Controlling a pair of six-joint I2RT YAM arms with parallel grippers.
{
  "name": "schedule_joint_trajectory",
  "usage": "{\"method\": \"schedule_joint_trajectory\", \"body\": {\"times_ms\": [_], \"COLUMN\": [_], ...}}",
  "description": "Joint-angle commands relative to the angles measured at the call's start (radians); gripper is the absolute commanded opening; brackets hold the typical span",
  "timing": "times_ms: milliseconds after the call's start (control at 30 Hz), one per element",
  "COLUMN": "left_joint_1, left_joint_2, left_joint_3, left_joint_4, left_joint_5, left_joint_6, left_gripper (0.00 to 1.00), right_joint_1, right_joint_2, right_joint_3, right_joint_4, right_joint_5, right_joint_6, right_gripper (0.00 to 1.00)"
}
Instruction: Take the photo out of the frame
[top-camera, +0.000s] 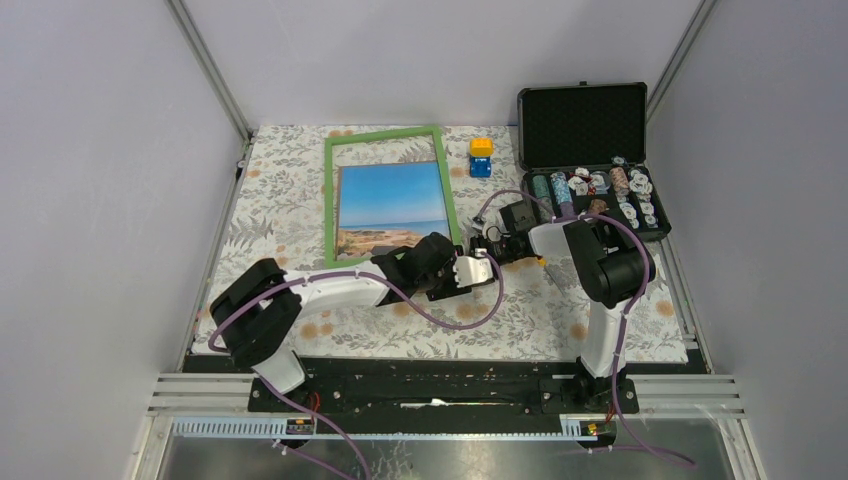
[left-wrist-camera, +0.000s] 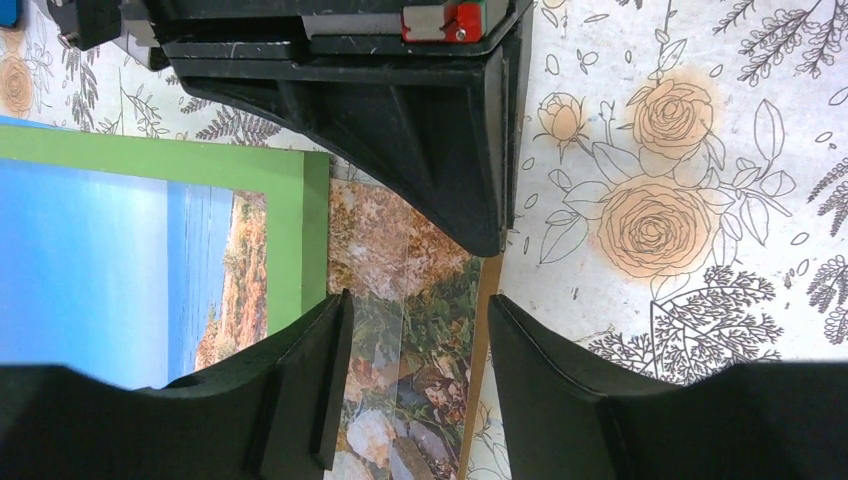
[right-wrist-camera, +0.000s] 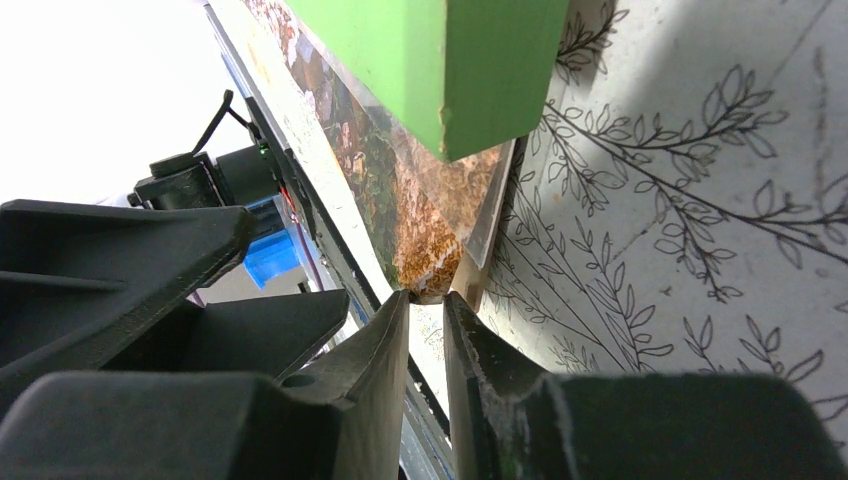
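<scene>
Enclosure: plain grey walls (top-camera: 100, 150) on three sides, with metal rails at the corners.

Table (top-camera: 560, 320): covered by a pale cloth printed with leaves and roses.

Frame (top-camera: 331, 200): lies flat at the far left-centre, green border up. In the overhead view, bare cloth shows through the far part of its opening.

Photo (top-camera: 390, 200): fills the near part of the opening. Only the wrist views show its rocky end passing under the near border and sticking out past it, with a brown board edge (left-wrist-camera: 487, 320) alongside.

Black case (top-camera: 580, 125): far right, lid up, holding rows of chips (top-camera: 600, 185).

Left gripper (left-wrist-camera: 415, 380): fingers spread wide, with the protruding rocky end between them and nothing held.

Right gripper (right-wrist-camera: 428, 310): fingers drawn to a narrow slit, pinching the photo's near corner. This is clear only from its own camera.

Toy block (top-camera: 481, 157): yellow on blue, between frame and case.
</scene>
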Motion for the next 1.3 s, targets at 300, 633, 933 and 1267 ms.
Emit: {"method": "schedule_joint_trajectory", "body": {"times_ms": [300, 633, 933, 1267], "left_joint_1": [0.005, 0.026, 0.030, 0.029], "left_joint_2": [0.024, 0.037, 0.019, 0.020], "left_joint_3": [-0.007, -0.029, -0.065, -0.059], "left_joint_4": [0.036, 0.070, 0.097, 0.122], "left_joint_5": [-0.010, -0.058, -0.116, -0.126], "left_joint_6": [-0.003, 0.015, 0.018, 0.004], "left_gripper": [0.68, 0.57, 0.50, 0.38], "right_joint_1": [0.000, 0.000, 0.000, 0.000], "right_joint_2": [-0.046, -0.073, -0.075, -0.075], "right_joint_3": [0.027, 0.015, 0.015, 0.017], "right_joint_4": [0.019, 0.020, 0.020, 0.020], "right_joint_5": [-0.041, -0.040, -0.041, -0.038], "right_joint_6": [0.009, 0.010, 0.010, 0.010], "right_gripper": [0.26, 0.26, 0.26, 0.35]}}
